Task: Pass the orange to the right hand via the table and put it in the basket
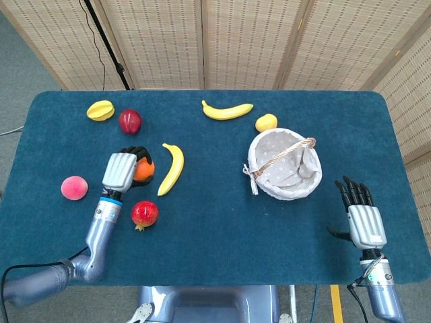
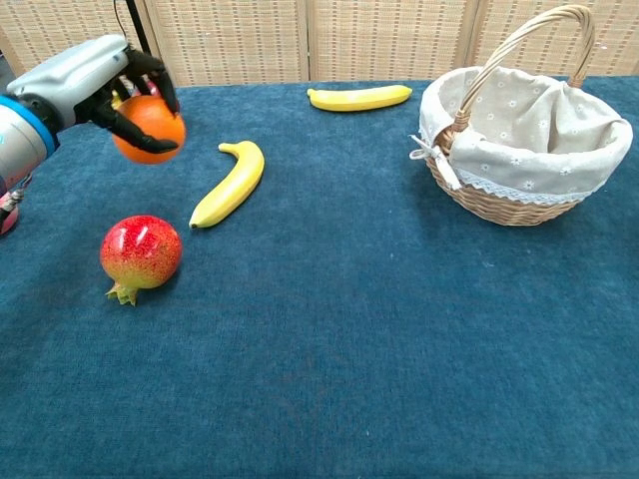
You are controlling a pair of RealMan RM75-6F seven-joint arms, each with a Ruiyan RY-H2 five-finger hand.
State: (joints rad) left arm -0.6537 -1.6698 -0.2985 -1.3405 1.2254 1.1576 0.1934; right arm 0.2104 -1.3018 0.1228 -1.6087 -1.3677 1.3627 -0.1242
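- Left hand (image 1: pixel 121 172): fingers curled around the orange (image 1: pixel 143 169), holding it clear of the table (image 1: pixel 215 222); in the chest view the fruit hangs above the cloth with dark fingers (image 2: pixel 150 75) wrapped over its top and side.
- Orange position: left half of the table, just beside the near banana (image 1: pixel 172 168) and above the pomegranate (image 1: pixel 144 213).
- Right hand (image 1: pixel 363 219): at the right front edge of the table, fingers straight and slightly apart, holding nothing; well apart from the basket (image 1: pixel 283 165).
- Basket: wicker, lined with pale spotted cloth, handle upright; right of centre. No fruit is seen inside.
- Other fruit: peach (image 1: pixel 74 188) left of the left hand; red apple (image 1: pixel 130 121) and starfruit (image 1: pixel 100 110) at the far left; second banana (image 1: pixel 227 110) at the far edge; lemon (image 1: pixel 266 122) just beyond the basket.
- Markings: no legible brand, label or writing on any item or on the hands.
- Background: woven screen panels (image 1: pixel 236 40) behind the table.
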